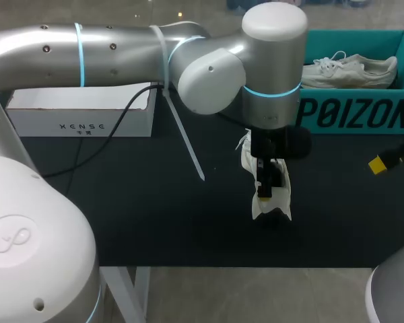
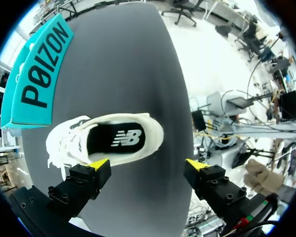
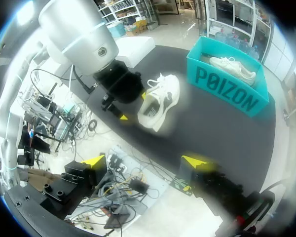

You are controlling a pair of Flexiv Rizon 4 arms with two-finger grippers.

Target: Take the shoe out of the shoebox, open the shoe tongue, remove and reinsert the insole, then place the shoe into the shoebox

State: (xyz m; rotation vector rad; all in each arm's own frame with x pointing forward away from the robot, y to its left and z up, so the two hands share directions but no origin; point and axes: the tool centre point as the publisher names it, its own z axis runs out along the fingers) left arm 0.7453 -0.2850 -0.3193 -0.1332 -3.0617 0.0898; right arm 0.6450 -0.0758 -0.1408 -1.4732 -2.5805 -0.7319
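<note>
We see a white shoe (image 2: 148,129) standing on its sole on the dark counter (image 1: 135,208), a little right of the middle. Its heel faces the front edge and its laced end points toward the back. A black insole (image 2: 119,139) with a white logo lies flat inside it. The teal shoebox (image 1: 353,116) sits open at the counter's back right corner, and a second white shoe (image 1: 350,70) lies lengthwise inside it.

Left hand (image 2: 147,164) points straight down, spread wide; right hand (image 3: 144,160) also spread.
</note>
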